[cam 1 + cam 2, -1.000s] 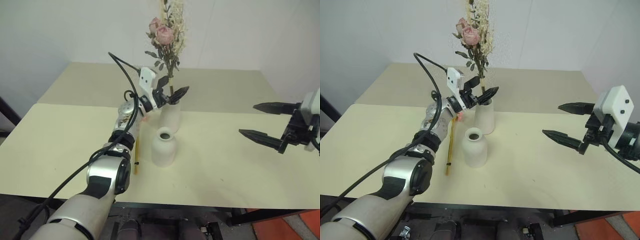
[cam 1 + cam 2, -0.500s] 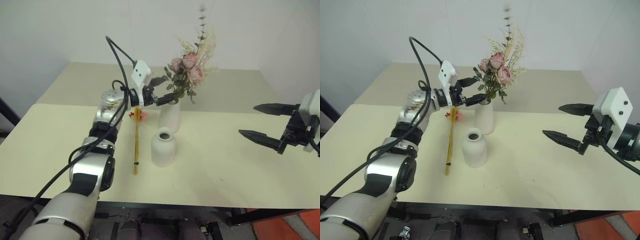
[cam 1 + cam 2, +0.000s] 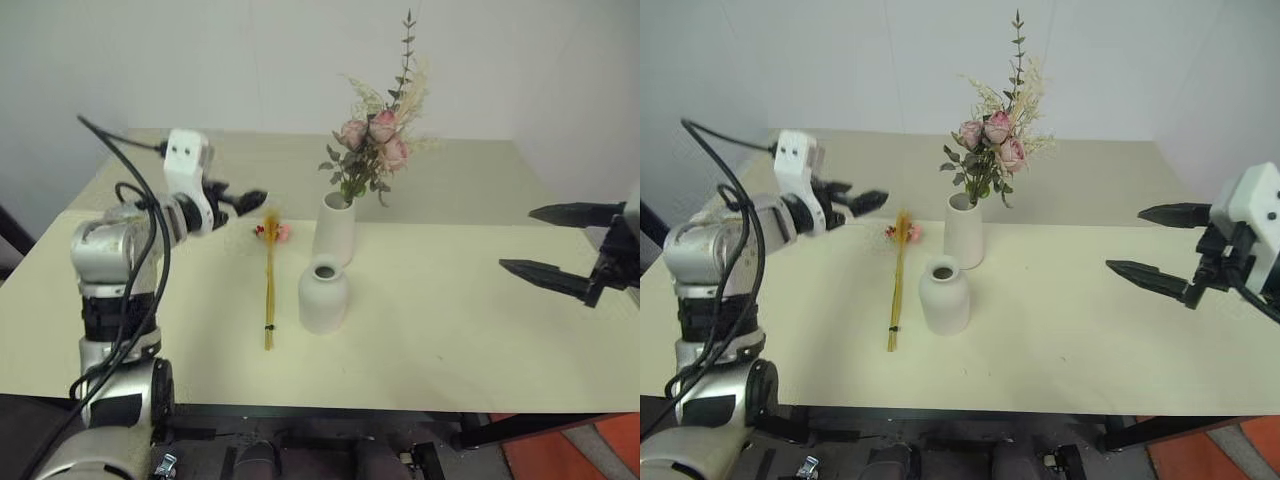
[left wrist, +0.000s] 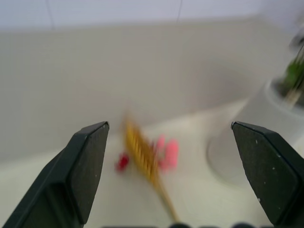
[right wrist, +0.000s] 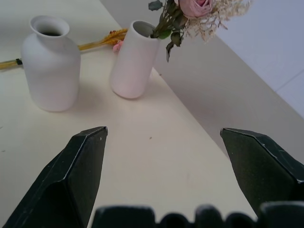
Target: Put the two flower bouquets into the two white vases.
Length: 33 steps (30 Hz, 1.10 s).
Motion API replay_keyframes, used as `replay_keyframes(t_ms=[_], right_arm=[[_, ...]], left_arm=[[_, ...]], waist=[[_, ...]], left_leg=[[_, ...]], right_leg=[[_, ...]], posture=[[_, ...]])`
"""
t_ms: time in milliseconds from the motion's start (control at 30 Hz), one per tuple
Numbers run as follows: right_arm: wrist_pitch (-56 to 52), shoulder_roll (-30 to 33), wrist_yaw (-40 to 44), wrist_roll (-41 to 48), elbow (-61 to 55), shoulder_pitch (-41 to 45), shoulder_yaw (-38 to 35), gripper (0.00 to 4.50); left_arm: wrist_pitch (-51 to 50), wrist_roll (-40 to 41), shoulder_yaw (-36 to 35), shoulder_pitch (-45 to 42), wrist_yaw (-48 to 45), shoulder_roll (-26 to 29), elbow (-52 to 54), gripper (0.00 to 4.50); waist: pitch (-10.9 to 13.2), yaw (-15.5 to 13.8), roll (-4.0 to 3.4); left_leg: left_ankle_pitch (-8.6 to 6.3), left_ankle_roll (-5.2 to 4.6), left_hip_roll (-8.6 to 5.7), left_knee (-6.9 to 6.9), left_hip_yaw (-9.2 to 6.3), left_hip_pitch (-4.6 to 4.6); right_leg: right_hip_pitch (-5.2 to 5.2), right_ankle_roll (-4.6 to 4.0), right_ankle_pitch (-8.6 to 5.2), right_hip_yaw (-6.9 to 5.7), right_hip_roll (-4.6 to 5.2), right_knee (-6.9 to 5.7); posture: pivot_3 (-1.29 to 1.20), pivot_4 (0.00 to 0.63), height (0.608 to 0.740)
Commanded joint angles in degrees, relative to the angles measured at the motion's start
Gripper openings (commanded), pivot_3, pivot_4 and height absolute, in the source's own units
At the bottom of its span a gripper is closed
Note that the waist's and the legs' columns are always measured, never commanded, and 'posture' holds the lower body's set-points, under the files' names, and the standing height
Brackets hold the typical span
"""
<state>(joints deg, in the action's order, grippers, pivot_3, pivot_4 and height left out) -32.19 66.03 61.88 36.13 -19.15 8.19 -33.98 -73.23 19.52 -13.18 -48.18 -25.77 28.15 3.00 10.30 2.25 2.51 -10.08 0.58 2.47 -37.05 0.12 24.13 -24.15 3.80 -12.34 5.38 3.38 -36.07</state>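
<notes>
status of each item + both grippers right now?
Rose bouquet: standing in the tall vase, leaning a bit.
Tall vase: upright, holds the roses.
Short vase: upright, empty.
Grass bundle: lying flat on the table, beside the short vase.
Left gripper: open, empty, above the table.
Right gripper: open, empty, off to the side.

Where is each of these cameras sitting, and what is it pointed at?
Eye views: on the head, looking down over the table; both arms show, left gripper and right gripper open.
Left wrist view: between its fingers, facing the grass bundle.
Right wrist view: between its fingers, facing the short vase.
Shared: the tall vase with roses.
</notes>
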Motion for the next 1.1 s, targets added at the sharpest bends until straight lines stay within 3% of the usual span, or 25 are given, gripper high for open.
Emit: replay_keyframes(t_ms=[33,200,400,700,800,1100], right_arm=[[1.4,0.6,0.8,-0.6,0.0,0.2,-1.6,4.50],[0.5,-1.3,-0.4,-0.3,-2.6,-1.0,-2.6,4.50],[-1.8,-3.5,-1.3,-0.6,-7.6,-6.8,-8.8,4.50],[-4.5,-7.3,-3.6,-0.3,-13.1,-13.7,-15.3,4.50],[-5.0,-7.5,-4.1,0.0,-13.8,-14.3,-16.3,4.50],[-5.1,-7.1,-4.0,-0.5,-12.7,-14.3,-16.2,4.50]], left_arm=[[-9.2,1.3,0.0,-2.3,1.5,0.6,-1.3,4.48],[-15.8,2.2,4.9,-7.5,0.4,0.3,-9.8,4.48],[-18.5,3.1,15.8,-13.5,-3.6,1.1,-18.6,4.48],[-15.4,1.3,29.1,-19.9,-7.7,1.2,-30.6,4.48],[-13.1,-0.4,30.9,-21.4,-7.9,0.3,-35.4,3.84],[-7.4,-4.5,31.9,-21.3,-8.4,-2.4,-44.1,0.82]], waist=[[0.0,0.0,0.00],[0.0,0.0,0.00],[0.0,-0.1,0.00],[0.0,0.3,0.00],[0.0,0.2,0.00],[0.0,0.1,0.00]], left_leg=[[0.00,0.00,0.00,0.00,0.00,0.01],[0.00,0.00,-0.02,0.02,-0.01,0.02],[-0.01,0.01,-0.06,0.03,-0.04,0.07],[-0.01,0.01,-0.07,0.04,-0.06,0.04],[-0.01,0.01,-0.07,0.04,-0.06,0.06],[-0.01,0.01,-0.10,0.05,-0.07,0.06]], right_leg=[[-0.01,0.00,0.00,0.00,0.00,0.00],[-0.03,-0.03,-0.02,0.00,0.00,0.02],[-0.07,-0.03,-0.02,0.01,0.02,0.04],[-0.09,-0.07,-0.05,0.03,0.01,0.01],[-0.10,-0.08,-0.06,0.02,0.01,0.02],[-0.08,-0.08,-0.07,0.02,0.03,0.03]], posture=[[0.00,0.150,0.740],[0.00,0.150,0.740],[0.00,0.150,0.740],[0.00,0.150,0.740],[0.00,0.150,0.740],[0.00,0.150,0.740]])
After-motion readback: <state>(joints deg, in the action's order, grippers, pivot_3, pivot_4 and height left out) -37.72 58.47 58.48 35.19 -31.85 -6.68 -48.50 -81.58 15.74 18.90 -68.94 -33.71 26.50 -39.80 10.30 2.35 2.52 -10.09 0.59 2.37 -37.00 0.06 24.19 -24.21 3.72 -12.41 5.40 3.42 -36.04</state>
